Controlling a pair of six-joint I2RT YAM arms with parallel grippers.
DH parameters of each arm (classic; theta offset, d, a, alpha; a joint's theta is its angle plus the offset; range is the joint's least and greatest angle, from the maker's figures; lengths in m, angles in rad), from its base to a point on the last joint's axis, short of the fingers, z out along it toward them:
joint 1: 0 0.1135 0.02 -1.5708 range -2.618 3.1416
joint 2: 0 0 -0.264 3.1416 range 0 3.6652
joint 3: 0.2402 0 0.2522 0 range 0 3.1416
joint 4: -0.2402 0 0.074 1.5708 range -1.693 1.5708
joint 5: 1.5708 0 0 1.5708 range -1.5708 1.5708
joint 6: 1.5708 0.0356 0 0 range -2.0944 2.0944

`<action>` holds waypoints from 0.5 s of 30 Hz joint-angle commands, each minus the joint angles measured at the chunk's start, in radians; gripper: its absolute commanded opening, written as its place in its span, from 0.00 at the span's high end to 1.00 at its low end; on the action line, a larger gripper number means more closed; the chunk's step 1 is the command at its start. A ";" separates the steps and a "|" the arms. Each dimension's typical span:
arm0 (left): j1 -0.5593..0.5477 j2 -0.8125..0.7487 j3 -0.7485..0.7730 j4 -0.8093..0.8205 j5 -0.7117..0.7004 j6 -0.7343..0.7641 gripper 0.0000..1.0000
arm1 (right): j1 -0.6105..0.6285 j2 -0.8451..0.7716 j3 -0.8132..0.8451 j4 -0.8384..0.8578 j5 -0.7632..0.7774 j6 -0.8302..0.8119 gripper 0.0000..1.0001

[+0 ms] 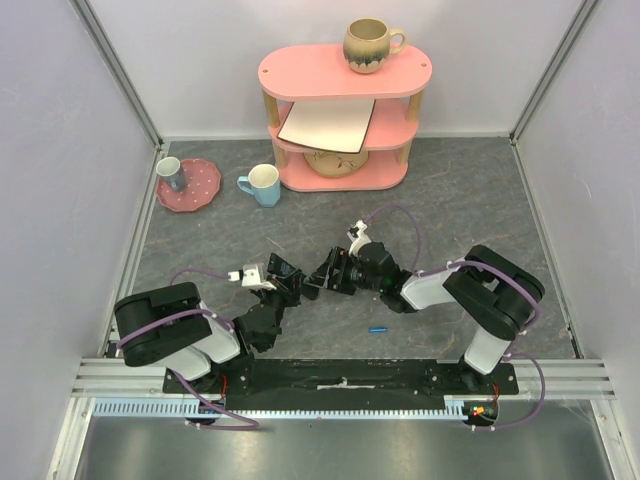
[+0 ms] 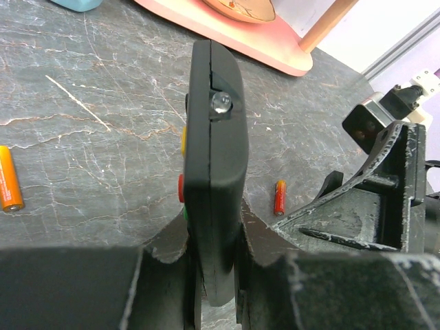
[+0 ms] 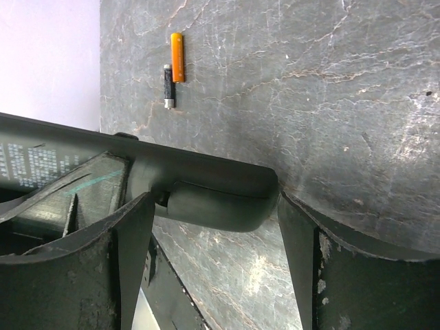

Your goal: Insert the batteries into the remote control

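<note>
The left jaws are clamped on the remote control (image 2: 213, 158), holding it on edge, probably to steady it for loading. The right jaws stand spread astride one end of it. The blue battery (image 1: 377, 328) lies on the table (image 1: 480, 200) at 5 o'clock of the remote, not yet loaded.
</note>
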 commanded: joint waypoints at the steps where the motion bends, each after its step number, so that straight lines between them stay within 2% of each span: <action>1: -0.007 -0.007 -0.032 0.279 -0.013 0.050 0.98 | 0.000 0.024 0.021 0.046 -0.011 0.007 0.22; 12: -0.007 -0.004 -0.028 0.279 -0.007 0.050 0.98 | 0.003 0.062 0.017 0.037 -0.018 -0.002 0.24; 15: -0.007 -0.005 -0.028 0.279 -0.009 0.051 0.98 | 0.006 0.067 0.018 0.011 -0.017 -0.008 0.28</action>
